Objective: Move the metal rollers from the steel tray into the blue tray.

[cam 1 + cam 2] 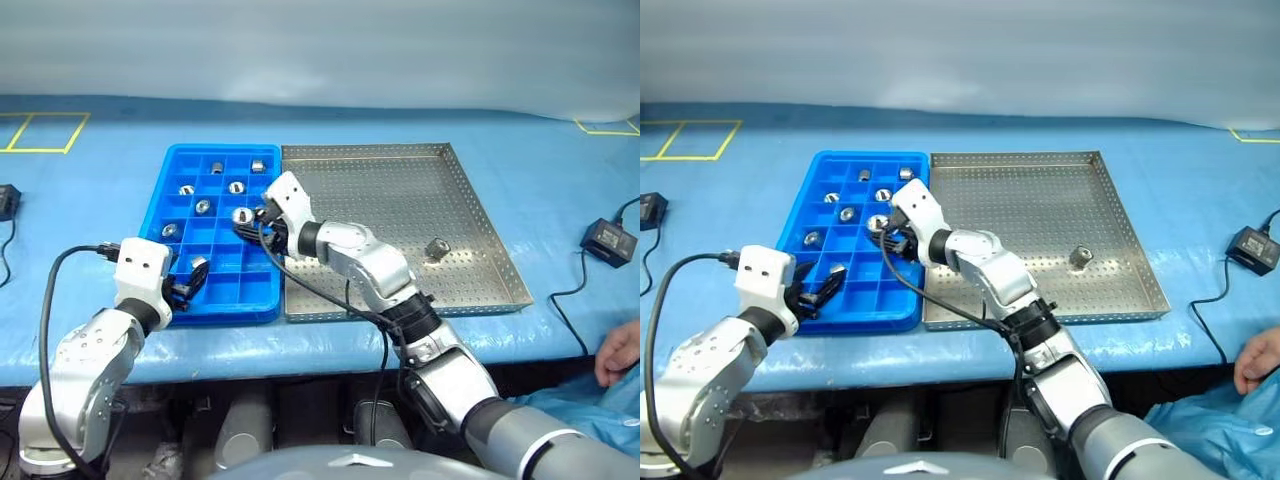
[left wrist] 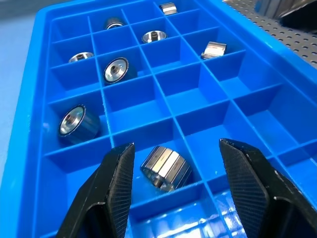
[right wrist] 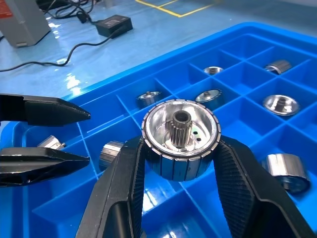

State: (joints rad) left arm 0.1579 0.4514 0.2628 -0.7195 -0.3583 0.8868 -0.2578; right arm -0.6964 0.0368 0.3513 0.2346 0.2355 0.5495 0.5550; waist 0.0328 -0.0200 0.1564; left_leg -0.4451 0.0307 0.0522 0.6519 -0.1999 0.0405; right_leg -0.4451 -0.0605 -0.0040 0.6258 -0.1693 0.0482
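Most rollers [image 2: 115, 70] already sit in blue tray [image 1: 160, 195] cells, and one roller [image 1: 436, 249] remains on the steel tray [image 1: 400, 170]. The right hand [image 3: 179, 168] pinches another roller [image 3: 181, 137] above the blue tray, not yet dropped. The left hand [image 2: 176, 183] hangs spread over a filled near cell.

Factory-style workbench / robot test cell, not a home.
Blue protective sheet over the bench [image 1: 100, 200]; perforated steel tray [image 1: 480, 190] just right of a blue compartment tray [image 1: 165, 185] holding machined metal rollers [image 1: 203, 206]; yellow floor-style tape markings [image 1: 40, 132] and power adapters [image 1: 608, 238] further out either side.
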